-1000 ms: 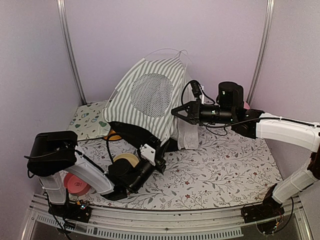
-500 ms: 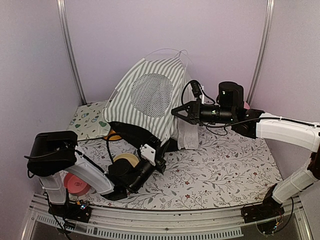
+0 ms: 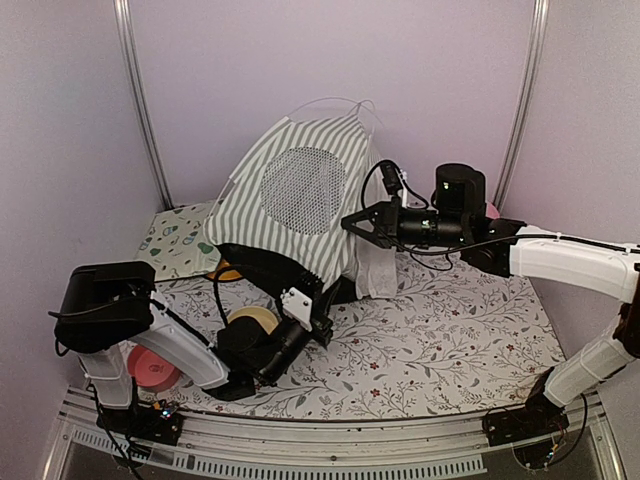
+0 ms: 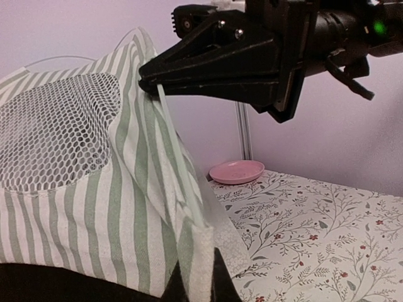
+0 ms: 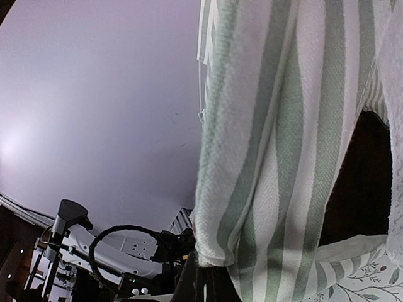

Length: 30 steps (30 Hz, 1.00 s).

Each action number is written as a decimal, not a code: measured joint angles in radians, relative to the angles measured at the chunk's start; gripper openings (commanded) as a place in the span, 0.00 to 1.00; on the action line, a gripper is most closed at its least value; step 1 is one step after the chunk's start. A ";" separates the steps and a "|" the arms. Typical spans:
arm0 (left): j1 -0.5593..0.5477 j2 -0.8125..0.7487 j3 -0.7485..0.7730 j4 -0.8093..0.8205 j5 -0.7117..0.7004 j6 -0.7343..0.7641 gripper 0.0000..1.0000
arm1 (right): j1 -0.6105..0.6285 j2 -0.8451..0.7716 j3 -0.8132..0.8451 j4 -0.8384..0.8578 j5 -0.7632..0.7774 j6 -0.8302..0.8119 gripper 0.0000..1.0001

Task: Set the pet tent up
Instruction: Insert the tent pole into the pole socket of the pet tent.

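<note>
Top external: floral tabletop, lilac walls — left tool, right tool, each tight on pet tent.

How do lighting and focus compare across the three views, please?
Top external view: soft, even light, the pet tent sharp, shadows faint. Left wrist view: the tent's mesh is crisp, while the right gripper shows as a near-black shape against the pale wall. Right wrist view: the striped fabric sits very close and looks blurred, with a dark gap at right.
</note>
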<state>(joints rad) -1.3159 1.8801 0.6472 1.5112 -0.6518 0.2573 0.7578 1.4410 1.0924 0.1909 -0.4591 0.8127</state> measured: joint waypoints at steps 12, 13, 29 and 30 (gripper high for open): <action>0.000 -0.021 -0.010 -0.003 0.002 -0.041 0.00 | 0.001 0.001 -0.002 0.003 0.007 -0.031 0.00; 0.000 -0.023 -0.010 -0.003 0.005 -0.044 0.00 | 0.002 0.001 -0.004 0.006 0.011 -0.031 0.00; 0.002 -0.034 0.011 -0.056 0.050 -0.089 0.00 | 0.031 0.001 -0.013 0.036 0.071 -0.048 0.00; 0.002 -0.040 0.011 -0.064 0.053 -0.094 0.00 | 0.032 0.000 -0.015 0.040 0.079 -0.050 0.00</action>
<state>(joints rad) -1.3136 1.8397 0.6586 1.4471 -0.5983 0.1635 0.7895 1.4414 1.0771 0.2306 -0.3805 0.7631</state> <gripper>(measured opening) 0.051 0.017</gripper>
